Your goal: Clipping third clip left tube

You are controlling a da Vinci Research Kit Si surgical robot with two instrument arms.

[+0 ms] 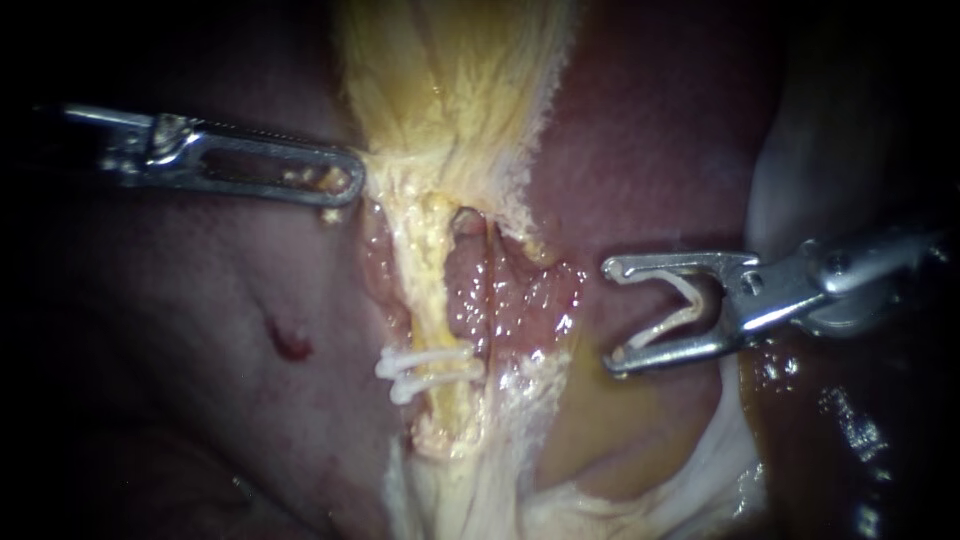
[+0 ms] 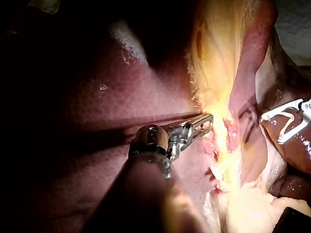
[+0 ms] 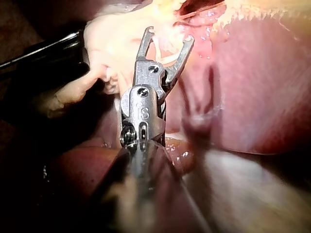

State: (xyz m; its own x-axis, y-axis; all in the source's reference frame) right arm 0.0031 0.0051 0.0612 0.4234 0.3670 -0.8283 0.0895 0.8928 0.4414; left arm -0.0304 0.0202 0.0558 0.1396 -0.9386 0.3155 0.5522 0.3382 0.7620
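Observation:
The pale yellow left tube [image 1: 437, 290] runs down from the gallbladder [image 1: 450, 80] and carries two white clips [image 1: 430, 368] low on it. My left instrument [image 1: 345, 185] comes in from the left, its jaws shut on the gallbladder's edge, also seen in the left wrist view [image 2: 206, 121]. My right instrument [image 1: 612, 316] waits well to the right of the tube. Its jaws stand wide apart around a white open clip [image 1: 680, 310] that touches both of them. The right wrist view shows those jaws [image 3: 167, 36] facing the yellow tissue.
A pink right tube [image 1: 468, 228] lies beside the left one over wet red tissue. Dark liver [image 1: 200, 350] with a small red spot [image 1: 290, 343] fills the left side. Pale tissue [image 1: 800, 170] rises behind the right instrument.

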